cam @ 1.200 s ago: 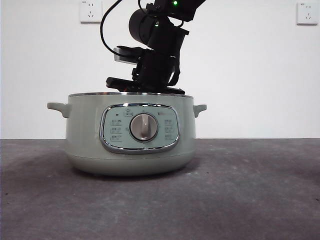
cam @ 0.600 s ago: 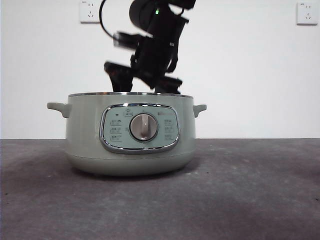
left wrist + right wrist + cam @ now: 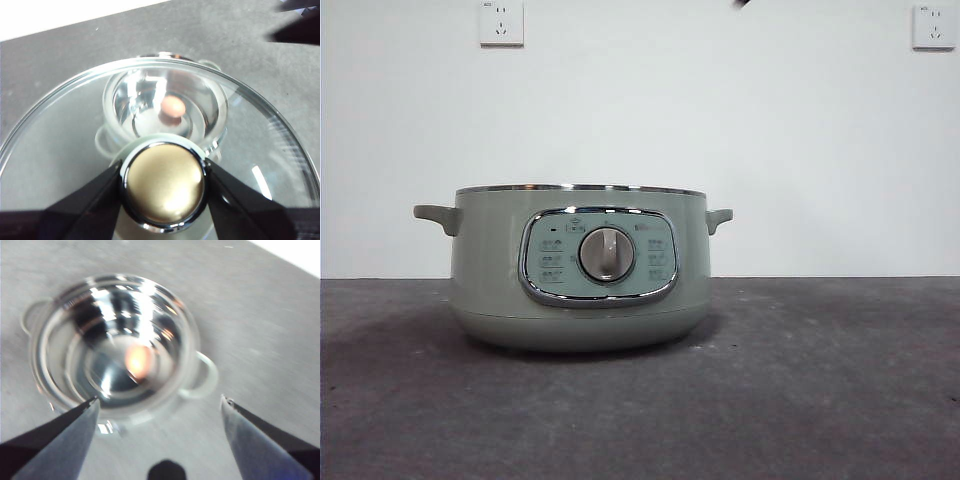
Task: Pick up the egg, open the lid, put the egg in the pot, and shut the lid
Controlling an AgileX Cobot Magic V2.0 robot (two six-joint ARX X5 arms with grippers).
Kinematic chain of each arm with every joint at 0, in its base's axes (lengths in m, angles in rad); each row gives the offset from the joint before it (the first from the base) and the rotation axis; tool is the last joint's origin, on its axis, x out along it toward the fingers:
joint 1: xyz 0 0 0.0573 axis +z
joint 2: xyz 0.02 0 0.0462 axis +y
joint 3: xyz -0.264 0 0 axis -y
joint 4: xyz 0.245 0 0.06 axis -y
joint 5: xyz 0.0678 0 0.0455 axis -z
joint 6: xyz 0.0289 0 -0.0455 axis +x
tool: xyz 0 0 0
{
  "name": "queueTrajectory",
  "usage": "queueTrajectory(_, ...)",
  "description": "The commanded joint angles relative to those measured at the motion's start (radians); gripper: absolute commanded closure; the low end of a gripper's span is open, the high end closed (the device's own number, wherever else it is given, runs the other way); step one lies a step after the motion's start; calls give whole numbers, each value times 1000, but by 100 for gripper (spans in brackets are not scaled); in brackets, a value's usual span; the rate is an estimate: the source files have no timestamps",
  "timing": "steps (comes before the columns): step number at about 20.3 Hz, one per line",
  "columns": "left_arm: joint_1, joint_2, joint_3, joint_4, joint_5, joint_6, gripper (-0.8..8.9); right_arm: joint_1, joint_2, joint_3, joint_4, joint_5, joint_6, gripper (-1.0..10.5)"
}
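Holding, left gripper (image 3: pixel 163 186): I see my two black jaws pressed against either side of the knob on the round clear glass lid with chrome rim (image 3: pixel 60 145); in this view the knob looks brassy gold.
Lid position: raised above the pot, which I see through the glass.
Right gripper (image 3: pixel 159 405): my jaws are spread wide with nothing between them, hanging above the pot; the picture is blurred.
Pot: the large pale sage-green electric cooker (image 3: pixel 490 270) stands uncovered on the dark grey table (image 3: pixel 820 380), silver dial facing the front camera.
Egg: the small reddish-brown oval egg (image 3: pixel 172 107) lies on the shiny bottom inside the pot, near the middle.
Front view, far: white wall with two sockets (image 3: pixel 501 22); a black tip shows at the top edge.
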Motion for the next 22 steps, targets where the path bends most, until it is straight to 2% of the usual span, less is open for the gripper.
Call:
queueTrajectory(1, -29, 51, 11, 99, 11, 19, 821, -1, -76, 4, -45, 31, -10, 535)
queueTrajectory(7, -148, 266, 11, 319, -1, 20, 821, -1, -304, 4, -179, 30, 3, 535)
queueTrajectory(10, -194, 372, 11, 411, -49, 23, 821, -1, -412, 0, -220, 30, 19, 536)
queueTrajectory(16, -228, 525, 11, 551, -53, 29, 821, 0, -581, -5, -221, 28, 73, 536)
queueTrajectory(22, -228, 593, 11, 603, -79, 28, 822, 0, -656, -6, -222, 29, 97, 536)
